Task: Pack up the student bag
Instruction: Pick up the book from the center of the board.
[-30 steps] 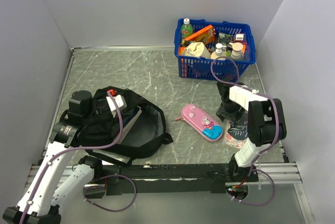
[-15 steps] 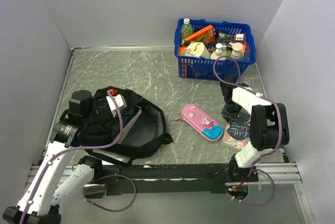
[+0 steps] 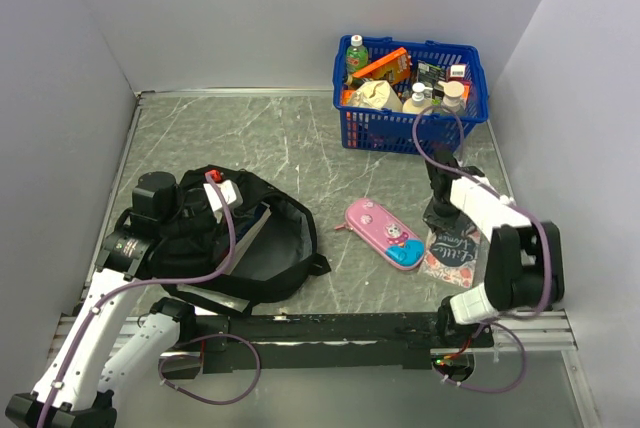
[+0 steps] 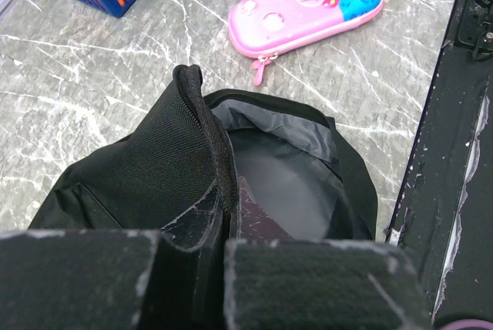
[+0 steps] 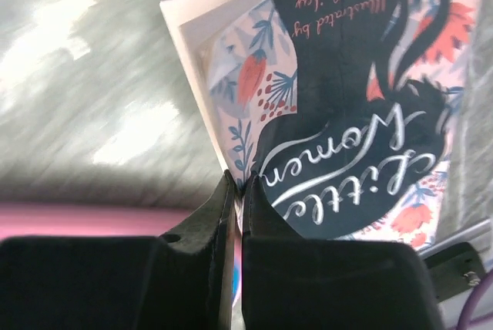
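At the mouth of the student bag (image 3: 262,248), the left gripper (image 4: 223,237) is clamped on the zip-edged rim, holding that flap up so the opening gapes toward the other goods. The bag sits in front of the left arm, slumped and soft. It is black fabric with black straps trailing from its near side, and a greyish lining shows inside in the left wrist view. Something dark and flat seems to rest against that lining (too dim to name), so whether anything is already packed cannot be told for sure.

Just to the right of the bag, apart from it, lies a pink pencil case (image 3: 385,233), untouched, its zip pull pointing toward the bag. Farther right of the bag, beyond the case, is a book (image 5: 347,114) with a dark floral cover. Here the right gripper (image 5: 235,183) has its fingers drawn together on the cover's edge. The right wrist view shows that edge running in between the two tips, so it looks like a pinch on the book rather than an empty close. Well beyond the bag, toward the far right, a blue basket (image 3: 410,98) of groceries stands out of play.

As a judgement, the packing is at an early stage. The bag is held open and the book is in the grip, but both book and pencil case are yet to go in.
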Robot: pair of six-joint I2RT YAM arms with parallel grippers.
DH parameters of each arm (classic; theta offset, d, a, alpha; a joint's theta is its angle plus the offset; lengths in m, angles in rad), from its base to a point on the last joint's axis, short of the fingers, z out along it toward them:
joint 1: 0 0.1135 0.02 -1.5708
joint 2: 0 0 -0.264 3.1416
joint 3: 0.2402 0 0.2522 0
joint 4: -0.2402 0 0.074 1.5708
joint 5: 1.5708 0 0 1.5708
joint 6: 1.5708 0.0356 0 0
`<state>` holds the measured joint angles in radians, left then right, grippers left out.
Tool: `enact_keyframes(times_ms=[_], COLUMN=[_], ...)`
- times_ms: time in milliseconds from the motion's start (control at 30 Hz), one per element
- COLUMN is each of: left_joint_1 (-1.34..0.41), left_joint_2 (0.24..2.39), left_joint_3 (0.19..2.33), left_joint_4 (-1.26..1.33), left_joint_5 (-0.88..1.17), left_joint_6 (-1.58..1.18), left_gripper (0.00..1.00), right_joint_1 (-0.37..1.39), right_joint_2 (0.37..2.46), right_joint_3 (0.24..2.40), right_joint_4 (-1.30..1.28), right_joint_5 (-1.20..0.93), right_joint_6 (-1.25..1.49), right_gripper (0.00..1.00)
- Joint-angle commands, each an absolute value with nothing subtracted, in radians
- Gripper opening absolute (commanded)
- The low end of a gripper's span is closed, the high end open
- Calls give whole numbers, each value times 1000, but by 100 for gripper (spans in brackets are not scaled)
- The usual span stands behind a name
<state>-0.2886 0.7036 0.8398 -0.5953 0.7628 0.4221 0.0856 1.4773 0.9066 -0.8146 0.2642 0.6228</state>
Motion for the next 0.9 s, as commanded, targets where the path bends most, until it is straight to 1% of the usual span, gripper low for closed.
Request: enact_keyframes(times_ms=[0,67,133,167,200,367,433,567,700,733,800,833,867], left_joint_1=[-295,-295,-295,-295,-295,-295,-295,-295,-295,-295,-295,-295,-295], left_joint_2=[699,701,701,701,698,690,687,683,681,683,680,680,678], left_joint_3=[865,867,864,864,864,865,864,856,856,854,854,854,854], left_joint_4=[-520,-517,-515,-514,-512,-531,-529,-520,-512,-508,-505,-506,-505], left_joint_5=[824,824,825,828,830,830,831,836,831,830,828,828,828], left_joint_6=[419,419,417,414,411,417,414,408,407,400,397,396,396], left_gripper=[1,1,1,1,1,1,1,1,1,1,1,1,1], right_joint_1=[190,236,296,322,377,508,570,638,655,657,661,661,666], right_joint_2=[1277,1226,1207,1203,1198,1207,1218,1195,1115,1105,1080,1074,1065], right_joint_3=[1008,1095,1147,1193,1216,1374,1463,1595,1637,1626,1606,1583,1569], right_joint_4=[-837,-903,-942,-978,-994,-1060,-1113,-1137,-1053,-999,-951,-902,-882], right_joint_5=[231,303,331,388,415,512,589,606,418,293,157,21,-26], right_joint_6=[635,640,646,655,661,655,652,626,575,552,538,519,514], right_gripper=[0,0,0,0,0,0,0,0,0,0,0,0,0])
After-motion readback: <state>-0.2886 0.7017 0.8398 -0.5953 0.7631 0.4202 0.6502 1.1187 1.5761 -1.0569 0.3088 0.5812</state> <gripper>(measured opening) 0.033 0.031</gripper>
